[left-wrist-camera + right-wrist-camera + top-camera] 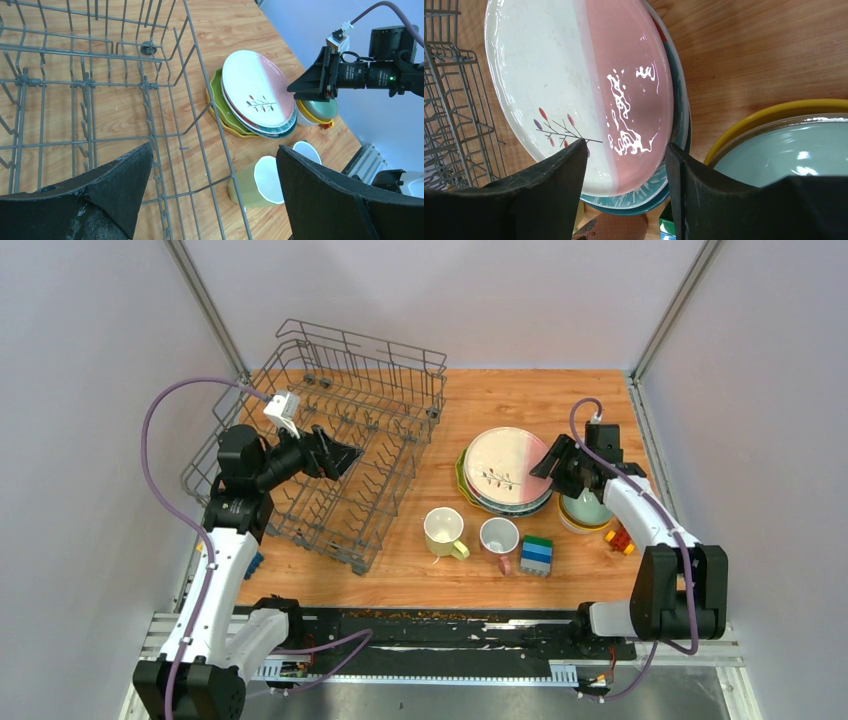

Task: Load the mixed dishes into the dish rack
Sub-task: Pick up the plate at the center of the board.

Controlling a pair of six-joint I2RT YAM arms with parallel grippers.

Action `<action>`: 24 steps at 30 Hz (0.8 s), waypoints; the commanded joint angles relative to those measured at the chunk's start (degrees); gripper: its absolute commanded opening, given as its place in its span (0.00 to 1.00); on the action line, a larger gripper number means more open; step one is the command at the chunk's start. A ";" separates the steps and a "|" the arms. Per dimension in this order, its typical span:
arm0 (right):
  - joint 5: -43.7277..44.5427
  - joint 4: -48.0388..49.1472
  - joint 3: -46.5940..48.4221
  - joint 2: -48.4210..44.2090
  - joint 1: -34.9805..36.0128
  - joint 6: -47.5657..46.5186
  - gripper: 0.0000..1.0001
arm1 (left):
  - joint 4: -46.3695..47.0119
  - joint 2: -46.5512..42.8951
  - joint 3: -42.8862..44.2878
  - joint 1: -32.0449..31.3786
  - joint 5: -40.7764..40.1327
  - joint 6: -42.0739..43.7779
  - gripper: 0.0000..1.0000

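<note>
Right gripper point(545, 462) half open at the edge of the top plate point(503, 464), holding nothing; left gripper point(341, 454) wide open, empty, over the rack point(415, 440).

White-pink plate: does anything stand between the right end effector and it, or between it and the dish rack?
Nothing visible blocks the grasp: the right end effector is at the white-pink plate's edge. Bare table lies toward the dish rack, but the open left end effector hovers inside it, possibly in the way.
</note>
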 commanded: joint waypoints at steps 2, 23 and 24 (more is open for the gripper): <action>-0.61 4.12 0.98 1.88 0.46 1.80 0.58 | 0.97 0.24 1.90 0.26 0.67 -0.16 1.00; -5.90 19.75 -6.84 2.74 0.54 6.56 0.54 | 1.34 0.75 0.78 0.31 0.54 -0.36 1.00; -6.40 19.67 -6.59 3.33 0.54 6.11 0.56 | 1.41 0.73 0.76 0.22 0.60 -0.43 1.00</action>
